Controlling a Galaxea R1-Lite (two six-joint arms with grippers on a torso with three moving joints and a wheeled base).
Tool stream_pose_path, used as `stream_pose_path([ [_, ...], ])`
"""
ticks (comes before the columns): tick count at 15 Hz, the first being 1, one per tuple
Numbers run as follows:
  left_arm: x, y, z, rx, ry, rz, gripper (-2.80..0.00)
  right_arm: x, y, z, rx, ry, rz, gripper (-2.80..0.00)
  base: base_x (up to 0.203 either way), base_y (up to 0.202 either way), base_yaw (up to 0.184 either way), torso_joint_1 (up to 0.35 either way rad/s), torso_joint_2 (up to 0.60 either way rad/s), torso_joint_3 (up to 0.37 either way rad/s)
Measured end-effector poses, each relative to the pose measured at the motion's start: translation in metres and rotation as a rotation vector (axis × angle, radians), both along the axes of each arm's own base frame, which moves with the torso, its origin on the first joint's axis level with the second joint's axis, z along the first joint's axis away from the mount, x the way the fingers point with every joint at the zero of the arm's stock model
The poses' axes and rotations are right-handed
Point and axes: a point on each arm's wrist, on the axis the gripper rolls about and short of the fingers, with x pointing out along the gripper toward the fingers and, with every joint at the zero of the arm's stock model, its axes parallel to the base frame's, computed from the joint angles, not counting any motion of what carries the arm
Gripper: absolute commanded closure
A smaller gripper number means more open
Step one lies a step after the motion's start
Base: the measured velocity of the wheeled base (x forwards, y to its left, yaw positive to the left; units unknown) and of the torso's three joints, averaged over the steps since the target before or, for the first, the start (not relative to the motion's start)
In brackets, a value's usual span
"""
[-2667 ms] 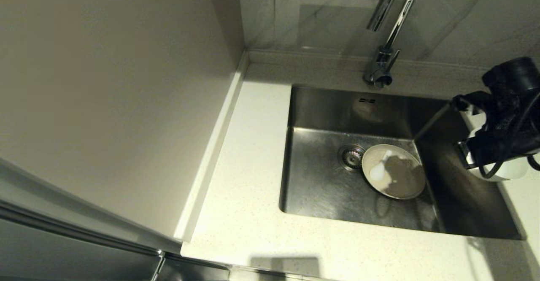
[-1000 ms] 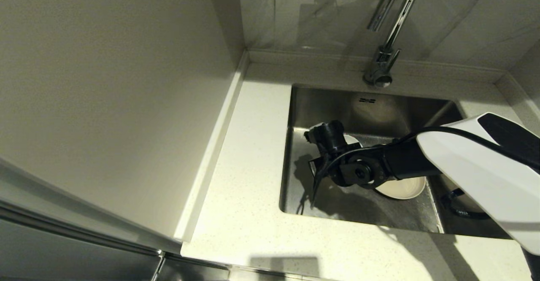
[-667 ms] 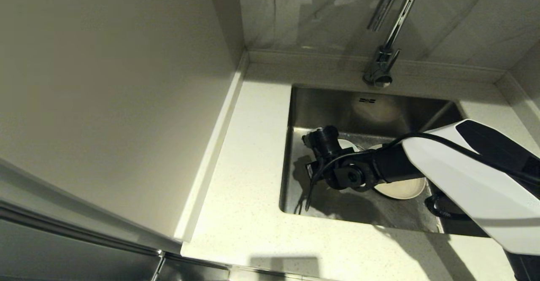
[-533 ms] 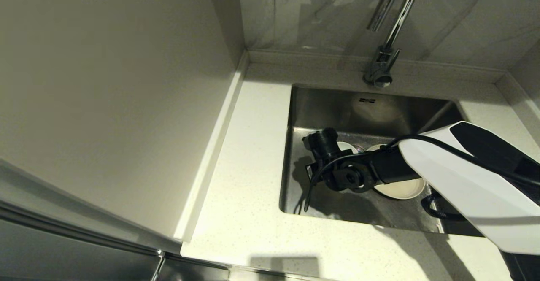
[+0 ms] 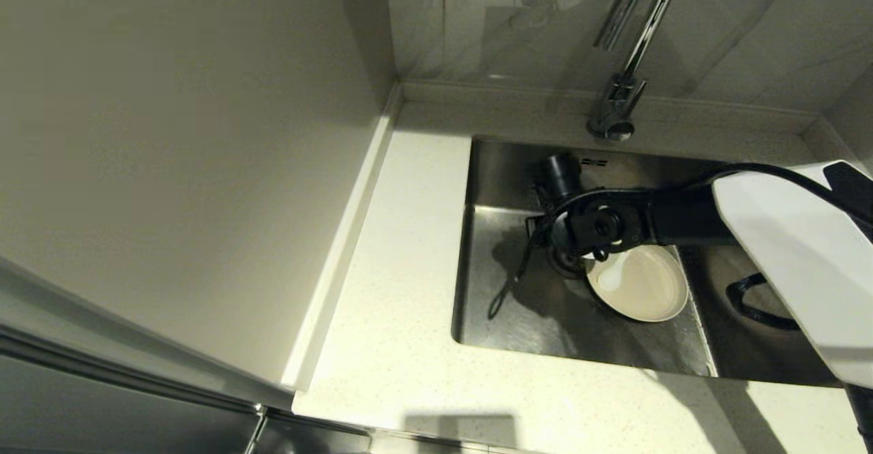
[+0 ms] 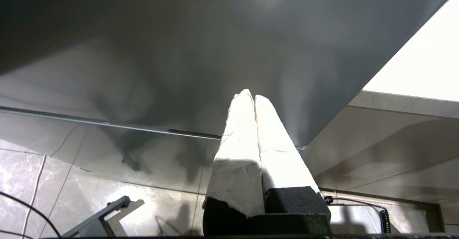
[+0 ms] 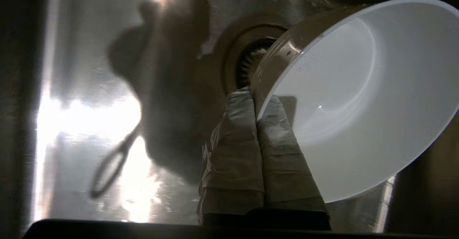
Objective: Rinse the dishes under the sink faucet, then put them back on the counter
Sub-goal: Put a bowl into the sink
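Note:
My right gripper [image 7: 256, 97] is shut on the rim of the white bowl [image 7: 358, 99], one finger inside and one outside. It holds the bowl tilted just above the drain strainer [image 7: 247, 57], low inside the sink [image 5: 518, 311]. In the head view the black wrist [image 5: 593, 225] hides the bowl. The cream plate [image 5: 644, 287] lies on the sink floor at the right with the white spoon [image 5: 612, 277] on it. The chrome faucet [image 5: 627, 65] rises behind the basin. My left gripper [image 6: 250, 94] is shut and empty, parked low beside the cabinet.
The pale counter [image 5: 402, 236] runs along the left and front of the sink, with a wall at the left and a raised rim at the back. A black cable loop [image 5: 508, 290] hangs from the right wrist into the basin.
The right arm came from the right-hand counter into the sink with the bowl. In the last half second it shifted toward the back, uncovering the plate and spoon.

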Motion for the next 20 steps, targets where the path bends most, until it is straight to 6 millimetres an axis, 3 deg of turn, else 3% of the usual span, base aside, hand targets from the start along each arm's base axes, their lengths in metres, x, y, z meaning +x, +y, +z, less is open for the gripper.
stream_pose_path([
  [1, 0.000, 0.000, 0.000, 0.000, 0.000, 0.000, 0.00, 0.006, -0.008, 0.001, -0.024, 0.050, -0.032, 0.00, 0.000, 0.000, 0.000, 0.000, 0.00, 0.000],
  [4, 0.000, 0.000, 0.000, 0.000, 0.000, 0.000, 0.00, 0.014, -0.032, -0.034, -0.087, 0.268, -0.116, 0.00, 0.000, 0.000, 0.000, 0.000, 0.00, 0.000],
  [9, 0.000, 0.000, 0.000, 0.000, 0.000, 0.000, 0.00, 0.024, -0.043, -0.067, 0.024, 0.408, -0.041, 0.00, 0.000, 0.000, 0.000, 0.000, 0.00, 0.000],
  [16, 0.000, 0.000, 0.000, 0.000, 0.000, 0.000, 0.00, 0.012, -0.033, -0.076, 0.074, 0.507, 0.007, 0.00, 0.000, 0.000, 0.000, 0.000, 0.00, 0.000],
  [20, 0.000, 0.000, 0.000, 0.000, 0.000, 0.000, 0.00, 0.005, -0.027, -0.067, 0.073, 0.500, 0.026, 0.00, 0.000, 0.000, 0.000, 0.000, 0.00, 0.000],
])
